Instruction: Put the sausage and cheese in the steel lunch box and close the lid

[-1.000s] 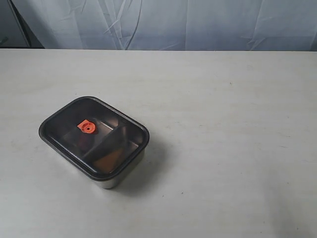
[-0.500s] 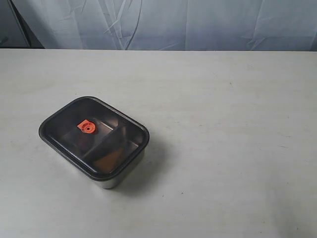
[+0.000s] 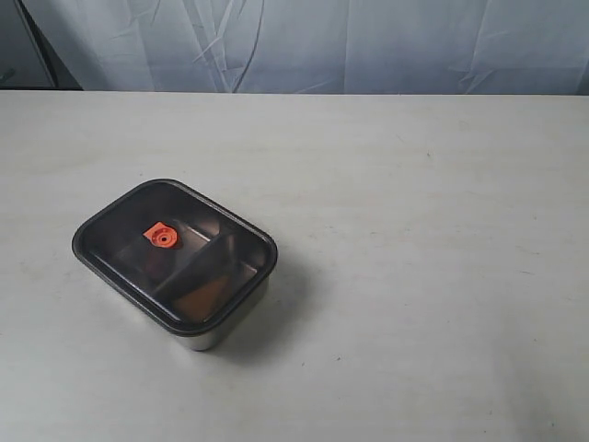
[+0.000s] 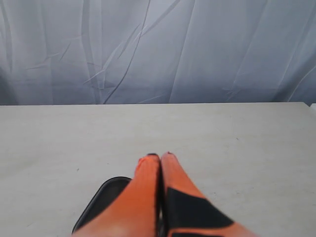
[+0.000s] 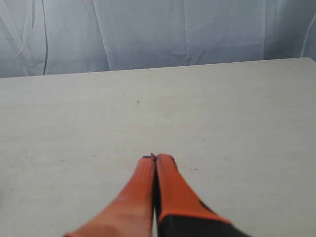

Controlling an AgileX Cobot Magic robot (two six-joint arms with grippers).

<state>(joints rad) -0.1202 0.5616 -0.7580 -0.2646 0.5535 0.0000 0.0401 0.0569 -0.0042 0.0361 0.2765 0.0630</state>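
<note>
Box: the steel box (image 3: 219, 324) is sitting on the table in the lower left of the exterior frame, turned at a slant to the table edge, with only its shiny near wall and corner showing below the lid.
Lid: the dark smoky lid (image 3: 115, 241) is lying flat on the box, covering the whole rim and sitting flush all round as far as can be seen.
Valve: the small orange valve (image 3: 162, 237) is sitting at the lid's centre.
Contents: a divider is showing through the lid, and a dim orange-brown patch (image 3: 202, 296) is showing in the compartment towards the lower edge of the frame. Whether it is the sausage or the cheese cannot be told.
Table: the pale table (image 3: 414, 276) is filling the middle and right of the exterior frame, carrying faint scuffs and specks.
Backdrop: a creased pale curtain (image 3: 368, 46) is hanging along the top of the frame.
Left gripper: the left gripper (image 4: 160, 155) is showing orange fingers (image 4: 143, 197) pressed together with nothing between them. It is hanging above the table, and a dark corner of the lid (image 4: 101, 202) is showing just beside one finger.
Right gripper: the right gripper (image 5: 154, 158) is likewise showing its fingers (image 5: 173, 187) closed tip to tip, holding nothing, over bare table.
Exterior view: neither arm is appearing in it.
</note>
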